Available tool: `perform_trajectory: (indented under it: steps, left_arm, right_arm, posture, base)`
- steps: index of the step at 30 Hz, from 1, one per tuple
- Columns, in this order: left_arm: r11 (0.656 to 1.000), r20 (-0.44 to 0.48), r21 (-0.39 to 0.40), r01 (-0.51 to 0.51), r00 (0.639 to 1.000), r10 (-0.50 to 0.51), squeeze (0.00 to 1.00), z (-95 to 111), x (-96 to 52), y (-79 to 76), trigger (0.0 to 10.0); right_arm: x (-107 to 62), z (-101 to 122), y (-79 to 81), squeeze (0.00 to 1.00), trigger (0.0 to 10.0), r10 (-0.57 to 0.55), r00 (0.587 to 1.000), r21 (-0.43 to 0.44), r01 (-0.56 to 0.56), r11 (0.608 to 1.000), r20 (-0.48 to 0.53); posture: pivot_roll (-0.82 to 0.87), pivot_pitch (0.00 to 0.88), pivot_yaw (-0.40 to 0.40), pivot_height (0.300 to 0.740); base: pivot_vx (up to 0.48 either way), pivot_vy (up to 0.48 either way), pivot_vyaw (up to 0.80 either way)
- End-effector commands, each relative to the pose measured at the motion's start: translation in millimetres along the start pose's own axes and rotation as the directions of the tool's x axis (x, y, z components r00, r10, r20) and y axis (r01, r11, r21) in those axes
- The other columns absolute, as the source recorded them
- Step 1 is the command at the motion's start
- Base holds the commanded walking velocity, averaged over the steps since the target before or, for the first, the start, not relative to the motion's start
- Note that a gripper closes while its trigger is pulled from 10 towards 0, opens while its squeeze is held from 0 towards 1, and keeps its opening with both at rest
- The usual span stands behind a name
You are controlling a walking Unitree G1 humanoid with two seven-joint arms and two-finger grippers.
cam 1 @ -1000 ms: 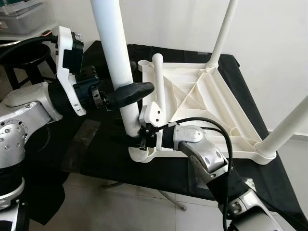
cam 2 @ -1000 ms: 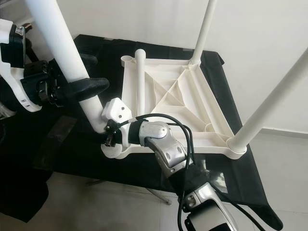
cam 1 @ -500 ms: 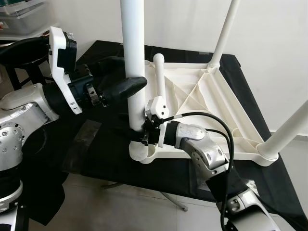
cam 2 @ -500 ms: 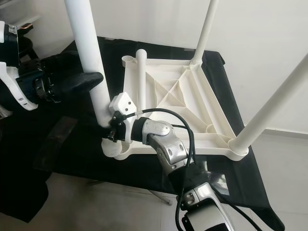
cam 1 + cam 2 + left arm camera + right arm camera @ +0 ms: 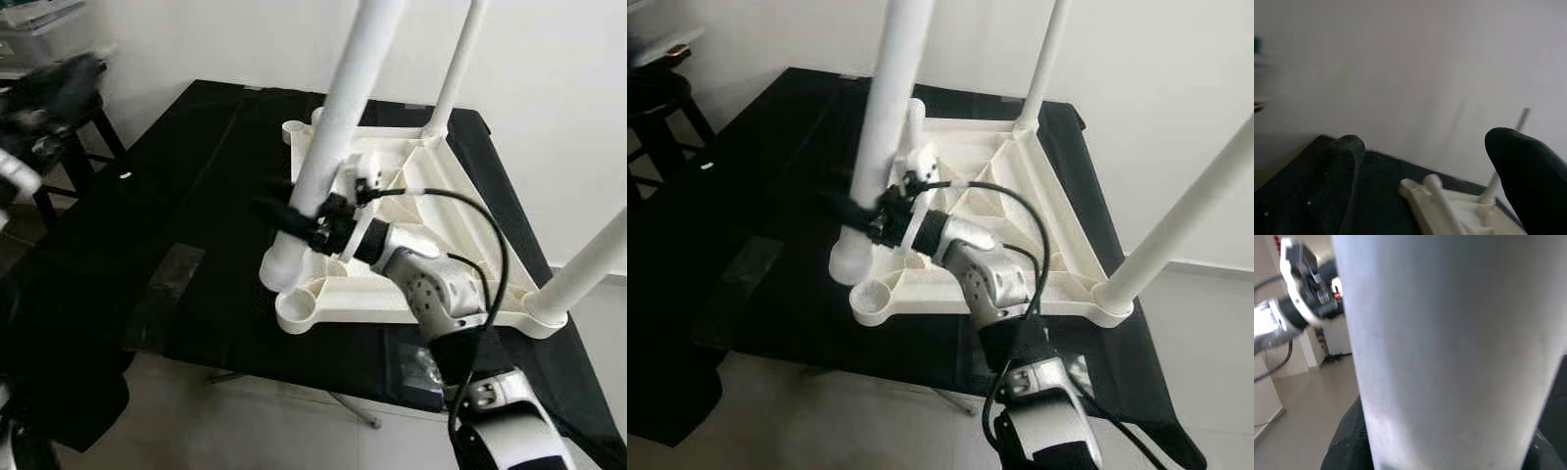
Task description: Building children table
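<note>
Left claw (image 5: 1425, 181) has let go, pulled away, fingers spread. Right claw (image 5: 294, 217) alone grips leg (image 5: 333, 147), now tilted, foot beside corner socket (image 5: 297, 309) of upturned table (image 5: 431, 225). Leg unseated.

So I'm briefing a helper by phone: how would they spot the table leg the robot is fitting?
On the black-draped table lies an upturned white tabletop with upright legs at two corners. The leg in question leans near its front-left corner, held low by the right gripper, its foot beside the empty socket.
</note>
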State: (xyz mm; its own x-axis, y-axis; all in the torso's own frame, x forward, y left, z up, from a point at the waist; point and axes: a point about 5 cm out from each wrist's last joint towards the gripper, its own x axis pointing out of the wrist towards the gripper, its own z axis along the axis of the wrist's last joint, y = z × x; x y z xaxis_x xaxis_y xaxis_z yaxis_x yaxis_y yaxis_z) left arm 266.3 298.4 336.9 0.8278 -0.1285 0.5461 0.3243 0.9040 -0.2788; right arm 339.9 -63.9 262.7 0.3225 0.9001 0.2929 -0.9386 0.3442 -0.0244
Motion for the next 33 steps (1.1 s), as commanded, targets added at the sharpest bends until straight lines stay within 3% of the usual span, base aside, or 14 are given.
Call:
perform_trajectory:
  steps: [1,3,5,6,8,9,13,15,17,26,33]
  left_arm:
    - [0.998,-0.003,0.014,-0.057,0.998,0.057,0.00,-5,-6.5,5.9,10.0]
    - [0.986,-0.077,0.039,-0.162,0.983,0.165,0.00,-32,-25.3,14.2,10.0]
    - [0.983,-0.096,0.044,-0.180,0.978,0.183,0.00,-38,-29.4,14.5,10.0]
    - [0.973,-0.175,0.094,-0.211,0.958,0.225,0.00,-62,-40.8,10.7,10.0]
    - [0.970,-0.194,0.104,-0.220,0.952,0.237,0.00,-69,-44.0,9.1,10.0]
    - [0.963,-0.247,0.160,-0.219,0.935,0.254,0.00,-86,-52.3,1.8,10.0]
    - [0.958,-0.288,0.184,-0.219,0.920,0.266,0.00,-102,-59.9,-5.1,10.0]
    - [0.950,-0.342,0.211,-0.230,0.893,0.292,0.00,-126,-70.0,-23.3,10.0]
    - [0.948,-0.363,0.212,-0.236,0.882,0.301,0.00,-137,-74.2,-32.2,10.0]
    - [0.953,-0.428,0.252,-0.171,0.863,0.268,0.00,-167,-85.4,-63.4,10.0]
    - [0.935,-0.411,0.295,-0.199,0.856,0.312,0.00,-167,-83.0,-59.2,10.0]
  right_arm:
    - [3.7,9,1.7,0.00,10.0,0.018,0.999,-0.002,-0.018,1.000,0.034]
    - [3.7,13,-1.8,0.00,10.0,-0.006,0.999,-0.009,0.006,1.000,0.050]
    - [3.8,14,-2.8,0.00,10.0,-0.014,0.999,-0.011,0.014,1.000,0.052]
    - [4.6,13,-6.2,0.00,10.0,-0.051,0.998,-0.057,0.052,0.997,0.027]
    - [4.9,12,-7.1,0.00,10.0,-0.062,0.998,-0.071,0.063,0.996,0.020]
    - [5.6,11,-9.3,0.00,10.0,-0.097,0.995,-0.082,0.098,0.992,0.014]
    - [5.7,9,-11.8,0.00,10.0,-0.136,0.991,-0.119,0.135,0.984,-0.002]
    - [5.6,5,-10.5,0.00,10.0,-0.155,0.988,-0.143,0.151,0.978,-0.013]
    - [6.0,3,-8.2,0.00,10.0,-0.155,0.988,-0.148,0.151,0.977,-0.015]
    - [8.8,-16,4.0,0.00,10.0,-0.193,0.980,-0.140,0.186,0.973,-0.040]
    - [2.1,-20,-0.8,0.00,10.0,-0.270,0.962,-0.140,0.262,0.955,-0.042]
  posture:
    - [0.01,0.129,-0.051,0.740]
    - [0.00,0.137,-0.052,0.740]
    - [0.00,0.140,-0.053,0.740]
    - [0.00,0.144,-0.053,0.740]
    - [0.00,0.144,-0.053,0.740]
    - [0.00,0.150,-0.054,0.740]
    - [0.00,0.152,-0.053,0.740]
    - [-0.01,0.157,-0.055,0.740]
    - [-0.01,0.157,-0.056,0.740]
    - [-0.02,0.154,-0.057,0.740]
    - [-0.02,0.148,-0.061,0.740]
  base:
    - [0.000,0.000,0.00]
    - [0.000,0.000,0.00]
    - [0.000,0.000,0.00]
    - [0.000,0.000,0.00]
    - [0.000,0.000,0.00]
    - [0.000,0.000,0.00]
    - [0.000,0.000,0.00]
    - [0.000,0.000,0.00]
    - [0.000,0.000,0.00]
    - [0.000,0.000,0.00]
    - [0.000,0.343,0.00]
